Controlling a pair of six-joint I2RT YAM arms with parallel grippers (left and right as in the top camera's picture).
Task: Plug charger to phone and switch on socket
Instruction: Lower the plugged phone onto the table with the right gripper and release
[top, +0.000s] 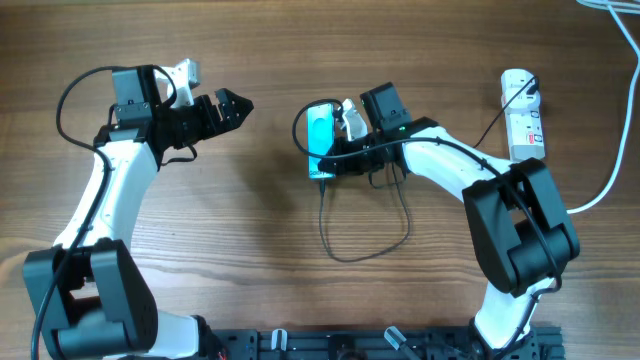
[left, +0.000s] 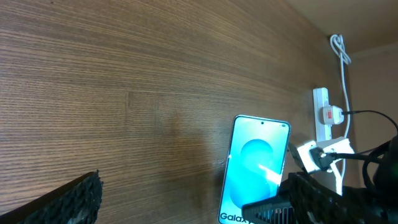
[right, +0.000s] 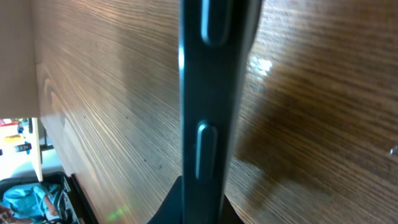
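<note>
The phone (top: 320, 132), its screen turquoise, is held on edge above the table by my right gripper (top: 330, 160), which is shut on its lower end. In the right wrist view the phone's dark side edge (right: 208, 93) with its buttons runs up from between the fingers (right: 180, 202). The thin black charger cable (top: 365, 255) loops on the table from the phone's near end and runs to the white socket (top: 525, 120) at the far right. I cannot tell whether its tip sits in the phone. My left gripper (top: 237, 107) hangs open to the phone's left, facing the phone (left: 255, 165) and the socket (left: 321, 115).
A thick white cable (top: 615, 150) curves down the table's right edge beside the socket. A black rail (top: 380, 345) runs along the front edge between the arm bases. Bare wood lies between the two arms.
</note>
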